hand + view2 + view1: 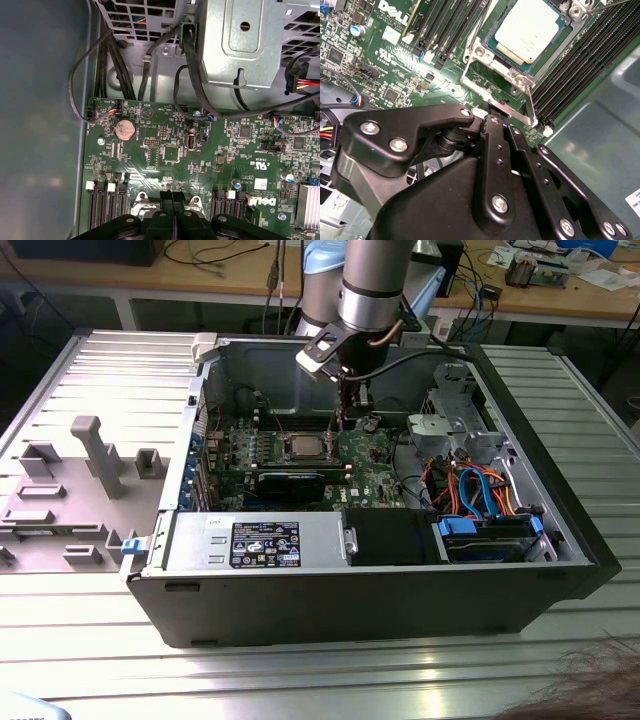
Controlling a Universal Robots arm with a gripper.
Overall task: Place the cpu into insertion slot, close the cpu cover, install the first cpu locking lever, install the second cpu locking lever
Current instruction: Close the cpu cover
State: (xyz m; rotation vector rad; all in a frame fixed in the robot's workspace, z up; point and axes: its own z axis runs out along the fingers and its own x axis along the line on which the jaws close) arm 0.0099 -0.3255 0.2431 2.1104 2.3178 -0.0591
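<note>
Tool [500,119]: fingers pressed together, nothing discernible between them. The tips are held just beside one corner of the cpu cover [492,67]; contact cannot be confirmed. In the exterior view the tool [348,418] is seen hanging straight down from the arm inside the open computer case [400,600], at the edge of the insertion slot [284,448] toward the exterior view's right.

Cpu [527,30]: seated flat in the slot, pale metal face up, the silver cover raised open at one end of the slot. The cover is not latched.

Second wrist view: the cpu, the cover and the long black memory slots [585,55] beside the socket are recorded at close range.

First wrist view: the joined tips [172,195] are seen from the other side, with the green motherboard [200,150] beyond them. Noted there are a coin cell [123,130], black cables [80,90] and a grey metal drive cage [240,35].

Exterior view: the case is laid on its side on a ribbed metal tabletop [300,670]. Grey fixture blocks [90,455] are noted on it at the exterior view's left. Blue and orange cables [480,490] are bundled inside the case at the exterior view's right. A second, wooden tabletop [200,280] with loose wires is seen behind.
</note>
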